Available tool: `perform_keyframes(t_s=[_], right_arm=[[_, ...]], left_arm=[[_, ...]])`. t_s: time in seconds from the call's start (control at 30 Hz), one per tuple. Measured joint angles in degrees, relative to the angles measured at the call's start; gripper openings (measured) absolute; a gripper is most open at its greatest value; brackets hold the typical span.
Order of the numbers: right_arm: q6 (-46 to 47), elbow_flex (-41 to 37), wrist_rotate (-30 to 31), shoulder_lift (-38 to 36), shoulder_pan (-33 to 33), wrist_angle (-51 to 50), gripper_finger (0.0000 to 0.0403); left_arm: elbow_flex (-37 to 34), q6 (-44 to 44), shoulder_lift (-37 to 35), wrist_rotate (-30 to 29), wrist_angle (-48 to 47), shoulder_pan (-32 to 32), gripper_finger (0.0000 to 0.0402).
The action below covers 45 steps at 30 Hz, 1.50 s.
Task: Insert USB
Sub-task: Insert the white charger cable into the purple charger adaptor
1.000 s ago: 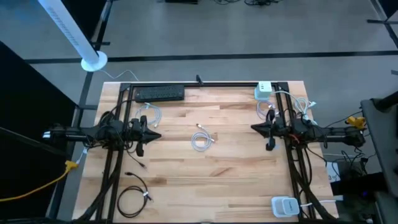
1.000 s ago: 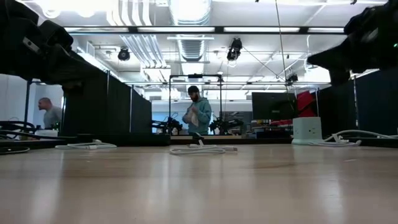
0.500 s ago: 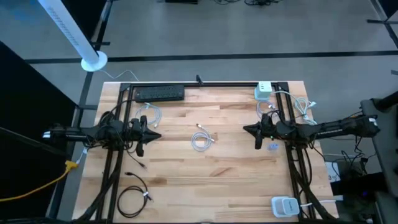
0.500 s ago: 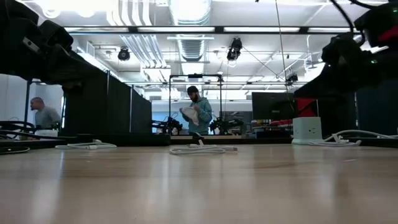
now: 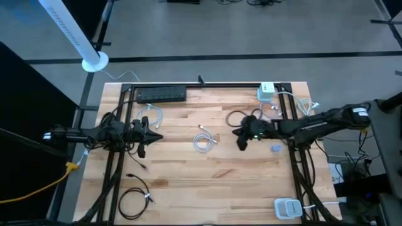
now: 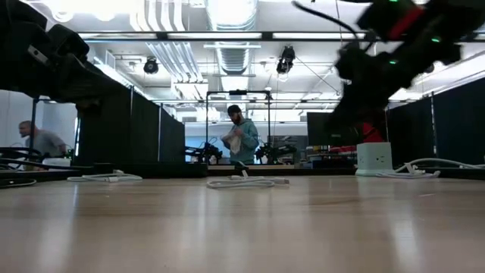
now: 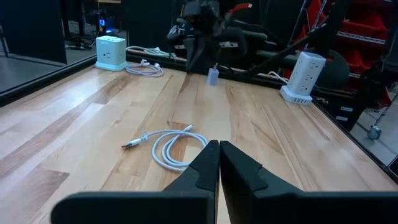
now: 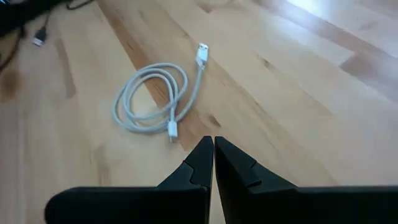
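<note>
The right arm has swung in from the table's right edge toward the middle since a second ago, and its right gripper (image 5: pixel 241 139) now hangs above the wood just right of the coiled white USB cable (image 5: pixel 203 140), not touching it. Fingers pressed together, nothing between them; the right wrist view shows the two dark tips (image 8: pixel 202 157) meeting with the cable (image 8: pixel 157 94) lying flat on the planks ahead, one plug end pointing away from the coil.

Over on the left, the left gripper (image 5: pixel 154 137) hasn't budged from its spot near the left side, fingers shut tight and empty too. Its wrist view looks across the cable (image 7: pixel 168 142) to the right arm (image 7: pixel 200 28) hovering beyond.

Further out: a white charging cube (image 5: pixel 266 91) sits at the far right corner of the table (image 5: pixel 207 188) with loose white cords beside it, a black power strip (image 5: pixel 161 94) lies along the far edge on the left, a white power tower (image 5: pixel 288 208) sits at the near right corner, and a black cable (image 5: pixel 135 201) is looped at the near left. In the low view, a person (image 6: pixel 238 142) stands in the room behind.
</note>
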Motion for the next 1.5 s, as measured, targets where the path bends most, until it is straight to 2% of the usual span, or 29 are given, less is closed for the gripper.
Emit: perform_keyframes(t_s=[0.13, 0.27, 0.43, 0.5, 0.63, 0.8, 0.97, 1.17, 1.27, 1.37, 1.5], right_arm=[[0.77, 7.17, -0.04, 9.27, 0.00, -0.87, 0.0000], [12.55, 13.54, -1.43, 17.15, 0.00, -1.12, 0.0000], [14.76, 23.47, -8.33, 25.00, -0.37, -1.13, 0.0000], [13.72, 28.61, -9.70, 28.09, -0.37, -3.01, 0.0000], [6.26, 40.37, -8.65, 34.22, -0.63, -13.18, 0.0000], [-2.62, 51.30, -7.36, 41.19, -1.03, -20.26, 0.0016], [-6.14, 56.01, -6.05, 45.77, -1.03, -20.20, 0.0080], [-10.59, 57.14, -5.36, 49.11, -1.38, -20.41, 0.0149], [-14.75, 57.08, -2.44, 49.78, -1.47, -21.92, 0.0162], [-17.92, 57.10, 1.66, 49.49, -1.75, -25.73, 0.0163], [-20.32, 56.99, 3.04, 48.59, -2.58, -30.89, 0.0152]], left_arm=[[0.00, -0.66, 0.24, 0.01, 0.06, -0.01, 0.0000], [0.01, -1.15, 0.25, -0.40, 1.35, 0.10, 0.0000], [0.72, -0.68, 0.28, -7.51, 1.66, 0.11, 0.0000], [0.72, -2.03, 0.28, -7.21, 1.27, 0.08, 0.0000], [0.74, -8.31, 0.41, -6.86, -0.98, 0.50, 0.0000], [0.76, -10.44, 0.39, -10.31, -0.51, 2.20, 0.0000], [0.76, -10.45, 1.52, -10.47, -0.52, 2.44, 0.0000], [0.76, -9.62, 5.78, -10.45, -0.52, 2.44, 0.0000], [0.76, -12.64, 8.24, -9.88, -0.59, 2.44, 0.0000], [0.76, -20.85, 10.48, -8.78, -0.70, 2.44, 0.0000], [0.76, -30.78, 13.21, -8.05, -0.85, 2.42, 0.0000]])
